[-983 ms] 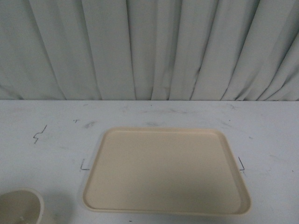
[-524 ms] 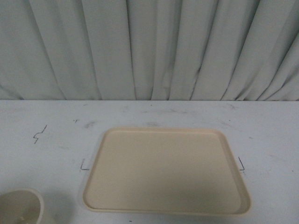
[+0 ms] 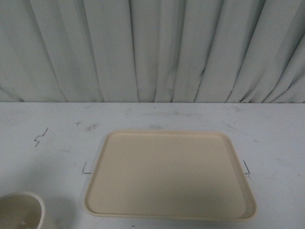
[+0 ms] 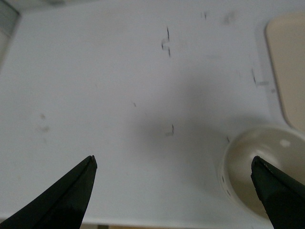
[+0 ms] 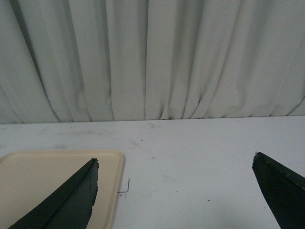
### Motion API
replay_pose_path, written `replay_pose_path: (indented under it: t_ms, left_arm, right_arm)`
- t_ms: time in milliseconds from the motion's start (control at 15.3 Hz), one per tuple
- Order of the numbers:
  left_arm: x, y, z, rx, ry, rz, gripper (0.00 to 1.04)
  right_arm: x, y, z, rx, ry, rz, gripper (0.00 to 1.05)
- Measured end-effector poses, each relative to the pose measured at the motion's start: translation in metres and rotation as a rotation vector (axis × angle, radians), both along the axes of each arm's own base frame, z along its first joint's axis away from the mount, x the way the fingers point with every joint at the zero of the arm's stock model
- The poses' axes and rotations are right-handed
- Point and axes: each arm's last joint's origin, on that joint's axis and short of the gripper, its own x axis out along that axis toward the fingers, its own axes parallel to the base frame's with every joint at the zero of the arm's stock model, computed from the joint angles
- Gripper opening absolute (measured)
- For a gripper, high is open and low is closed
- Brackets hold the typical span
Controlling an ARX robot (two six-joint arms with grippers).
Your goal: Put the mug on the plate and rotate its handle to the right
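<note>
The mug [image 3: 20, 211] stands on the white surface [image 3: 52, 157], just off the near-left corner of the plate [image 3: 169, 174]. The left end effector [image 4: 172, 164] hangs above it, spread wide, with one finger [image 4: 281, 195] over the mug's rim. The right end effector [image 5: 175, 160] is equally spread and holds nothing.

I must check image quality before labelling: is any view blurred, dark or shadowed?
Front view: evenly lit, slightly soft, mug cropped at the corner. Left wrist view: soft, a faint broad shadow on the table. Right wrist view: clear, no glare; fingers plain black.
</note>
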Motion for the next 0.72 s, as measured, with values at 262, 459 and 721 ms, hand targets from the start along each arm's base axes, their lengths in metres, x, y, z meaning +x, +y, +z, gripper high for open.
replay_pose_path:
  t_ms: [262,459,721]
  left_arm:
    - [0.029,-0.005,-0.012,-0.22,0.222,0.006,0.98]
    - [0.039,-0.007,-0.025,-0.282,0.296,0.024,0.98]
    - [0.05,-0.007,-0.043,-0.293,0.363,0.054,0.98]
  right_arm:
    - [0.0,0.0,0.0,0.0,0.0,0.0,0.98]
    - [0.0,0.0,0.0,0.0,0.0,0.0,0.98]
    - [0.0,0.0,0.0,0.0,0.0,0.0,0.98]
